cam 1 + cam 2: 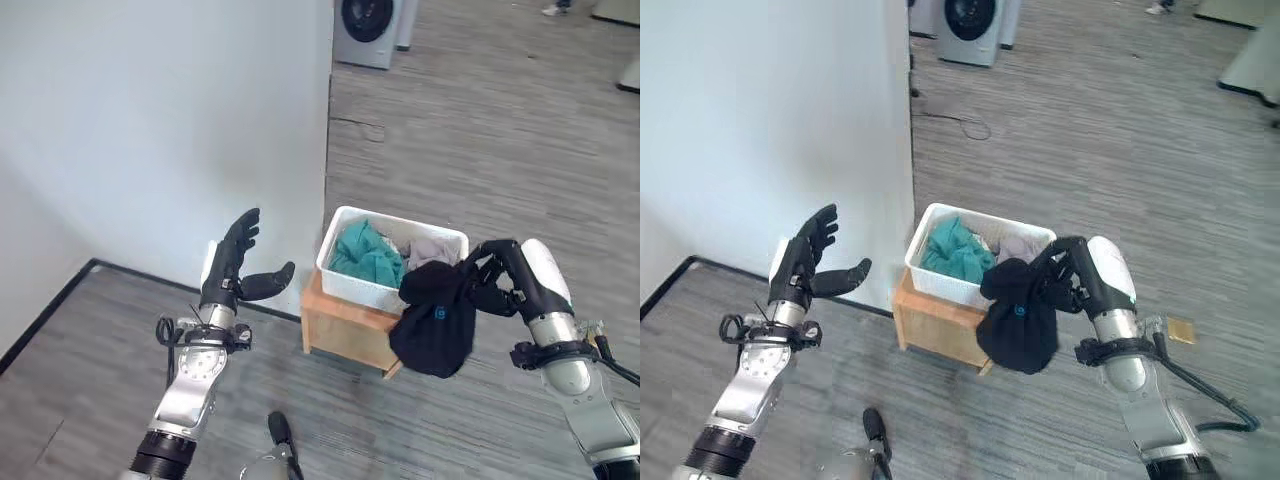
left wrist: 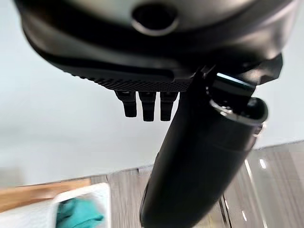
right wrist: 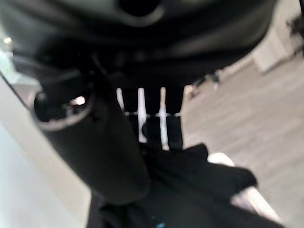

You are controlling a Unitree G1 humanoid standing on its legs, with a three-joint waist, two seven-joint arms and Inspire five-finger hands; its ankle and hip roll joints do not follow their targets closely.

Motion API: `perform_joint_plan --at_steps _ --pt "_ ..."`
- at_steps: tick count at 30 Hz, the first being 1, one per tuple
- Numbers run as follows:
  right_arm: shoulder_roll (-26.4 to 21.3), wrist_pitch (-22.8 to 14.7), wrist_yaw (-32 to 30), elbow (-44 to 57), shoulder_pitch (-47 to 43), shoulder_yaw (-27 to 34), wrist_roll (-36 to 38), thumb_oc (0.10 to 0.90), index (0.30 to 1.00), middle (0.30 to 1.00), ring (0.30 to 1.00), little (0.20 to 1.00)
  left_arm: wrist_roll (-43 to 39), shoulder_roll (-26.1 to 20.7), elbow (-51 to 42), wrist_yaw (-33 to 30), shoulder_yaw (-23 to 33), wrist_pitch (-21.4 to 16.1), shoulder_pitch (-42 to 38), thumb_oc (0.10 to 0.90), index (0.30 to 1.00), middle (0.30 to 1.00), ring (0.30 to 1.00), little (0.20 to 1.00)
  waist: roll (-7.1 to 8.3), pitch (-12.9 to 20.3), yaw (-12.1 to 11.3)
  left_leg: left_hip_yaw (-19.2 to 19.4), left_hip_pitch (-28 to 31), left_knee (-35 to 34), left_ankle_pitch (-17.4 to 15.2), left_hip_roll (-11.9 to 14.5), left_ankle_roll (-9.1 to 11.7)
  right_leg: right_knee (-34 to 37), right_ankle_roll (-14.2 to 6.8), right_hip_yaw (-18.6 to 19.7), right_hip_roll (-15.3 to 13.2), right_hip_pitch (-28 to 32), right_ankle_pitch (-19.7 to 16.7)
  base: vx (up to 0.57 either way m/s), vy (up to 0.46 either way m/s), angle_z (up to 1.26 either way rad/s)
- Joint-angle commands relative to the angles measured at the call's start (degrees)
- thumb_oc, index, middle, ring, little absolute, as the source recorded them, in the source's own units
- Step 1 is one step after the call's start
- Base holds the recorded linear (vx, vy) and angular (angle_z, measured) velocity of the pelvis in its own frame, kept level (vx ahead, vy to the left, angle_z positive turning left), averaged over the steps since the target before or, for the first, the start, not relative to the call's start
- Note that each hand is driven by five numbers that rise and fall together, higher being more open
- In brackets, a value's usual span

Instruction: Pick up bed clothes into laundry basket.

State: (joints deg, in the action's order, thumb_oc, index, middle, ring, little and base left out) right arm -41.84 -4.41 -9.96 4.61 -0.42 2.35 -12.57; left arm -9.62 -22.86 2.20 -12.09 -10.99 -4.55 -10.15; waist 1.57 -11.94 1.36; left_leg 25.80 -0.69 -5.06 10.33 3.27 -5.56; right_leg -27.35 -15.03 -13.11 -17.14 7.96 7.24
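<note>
R hand (image 1: 505,280) grips black garment (image 1: 437,318) (logo illegible) beside basket (image 1: 345,278).

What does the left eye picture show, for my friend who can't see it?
The robot's right hand holds a black garment hanging over the near edge of a white laundry basket, which sits on a wooden box and holds teal clothes. The left hand is open beside a white wall.

The basket's (image 1: 345,277) near right corner and part of the stand (image 1: 340,328) were covered by the black garment (image 1: 437,318). The washer (image 1: 368,28) was cut off by the top edge. In the left wrist view the teal cloth (image 2: 78,214) was blurred and cropped at the bottom.
</note>
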Motion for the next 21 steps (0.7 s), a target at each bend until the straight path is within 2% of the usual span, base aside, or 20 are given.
perform_joint_plan --at_steps 1,2,4,5,6,8,9,11,13,16,21 --pt "-7.91 -4.58 -10.65 6.91 -17.72 8.68 -0.77 0.4 0.3 0.3 0.3 0.3 0.79 0.59 -7.31 -1.63 -1.06 -6.0 -6.83 0.8 0.9 0.9 0.9 0.9 -2.35 2.1 0.41 2.16 1.03 2.2 -7.13 1.89 5.83 -6.9 1.35 -1.02 1.82 -3.2 -5.46 0.3 0.09 0.04" --pt "-9.99 -4.78 -12.43 7.24 -19.98 10.6 1.06 0.4 0.3 0.3 0.3 0.3 0.8 0.47 -7.33 -1.55 -1.26 -6.23 -7.93 0.8 0.9 0.9 0.9 0.9 -2.97 1.42 1.33 1.81 3.27 1.56 -8.04 1.97 6.08 -4.41 2.76 -2.17 -0.2 -6.94 -2.3 0.25 -0.004 0.0" --pt "-13.64 -5.04 -13.65 6.9 -21.39 12.68 3.01 0.4 0.3 0.3 0.3 0.3 0.13 1.05 -6.43 -0.94 -2.29 -6.82 -9.2 0.8 0.9 0.9 0.9 0.9 -3.12 1.27 2.33 0.1 3.96 0.75 -7.94 2.44 7.03 2.51 4.99 -2.48 1.42 -7.79 2.35 0.11 -0.141 0.09" --pt "-15.46 -5.47 -14.16 6.58 -21.99 13.66 3.98 0.4 0.3 0.3 0.3 0.3 -0.21 1.58 -5.85 -0.66 -2.68 -7.15 -9.83 0.8 0.9 0.9 0.9 0.9 -3.5 1.4 2.77 0.24 3.02 0.92 -6.83 3.45 7.22 8.9 6.23 -3.39 3.04 -6.78 1.98 0.0 -0.225 0.63" --pt "-16.91 -5.38 -15.39 5.43 -22.12 14.2 4.56 0.4 0.3 0.3 0.3 0.3 -0.29 2.08 -5.22 -0.64 -3.71 -7.04 -10.46 0.8 0.9 0.9 0.9 0.9 -2.79 1.8 2.96 -0.38 2.75 0.75 -6.87 3.43 7.52 13.22 6.72 -1.78 4.44 -6.11 2.76 -0.01 -0.213 0.91" --pt "-18.67 -5.32 -14.33 5.91 -22.38 15.1 4.88 0.4 0.3 0.3 0.3 0.3 -0.96 2.14 -5.23 0.04 -3.47 -7.6 -10.31 0.8 0.9 0.9 0.9 0.9 -2.56 2.44 2.87 -0.97 2.94 0.82 -6.86 3.72 7.9 15.77 6.43 -2.12 4.72 -4.51 2.73 0.05 -0.125 0.96" --pt "-22.04 -5.47 -15.15 5.85 -25.89 13.59 5.09 0.4 0.3 0.3 0.3 0.3 -1.32 2.78 -4.75 0.61 -4.43 -7.66 -9.38 0.8 0.9 0.9 0.9 0.9 -1.74 3.69 1.43 -0.89 3.32 0.9 -6.92 3.65 8.2 19.23 6.67 -3.47 4.63 -1.91 1.74 0.03 -0.076 1.03" --pt "-23.37 -5.73 -15.33 4.8 -29.16 10.96 5.65 0.4 0.3 0.3 0.3 0.3 -1.2 3.28 -4.84 1.06 -4.36 -7.69 -8.53 0.8 0.9 0.9 0.9 0.9 -1.78 4.43 1.07 -0.99 3.78 0.87 -6.74 3.74 8.55 21.86 6.75 -4.09 5.22 -0.03 0.75 0.05 -0.129 0.55" --pt "-26.11 -5.84 -14.26 2.68 -34.24 6.47 7.21 0.4 0.3 0.3 0.3 0.3 -2.35 3.19 -5.01 2.27 -3.94 -7.8 -6.56 0.8 0.9 0.9 0.9 0.9 -0.91 5.87 -0.78 -1.72 3.78 1.0 -6.2 3.93 9.48 27.35 6.81 -5.11 6.45 3.4 -0.25 0.05 -0.193 0.05" --pt "-26.82 -5.46 -12.45 1.19 -37.98 1.81 8.17 0.4 0.3 0.3 0.3 0.3 -3.2 3.38 -5.24 2.81 -2.7 -7.63 -4.19 0.8 0.9 0.9 0.9 0.9 -0.88 6.58 -1.57 -2.52 3.87 1.01 -5.1 4.62 10.61 31.55 7.08 -6.08 7.35 6.32 -1.2 0.02 -0.121 0.13" --pt "-25.14 -5.2 -10.01 2.28 -38.61 -0.8 8.21 0.4 0.3 0.3 0.3 0.3 -3.61 3.66 -5.65 3.44 -2.01 -7.52 -2.24 0.8 0.9 0.9 0.9 0.9 -1.17 7.23 -2.24 -2.91 3.78 0.9 -3.94 5.69 11.48 32.35 7.44 -6.96 8.12 7.27 -0.69 0.0 -0.095 0.05"
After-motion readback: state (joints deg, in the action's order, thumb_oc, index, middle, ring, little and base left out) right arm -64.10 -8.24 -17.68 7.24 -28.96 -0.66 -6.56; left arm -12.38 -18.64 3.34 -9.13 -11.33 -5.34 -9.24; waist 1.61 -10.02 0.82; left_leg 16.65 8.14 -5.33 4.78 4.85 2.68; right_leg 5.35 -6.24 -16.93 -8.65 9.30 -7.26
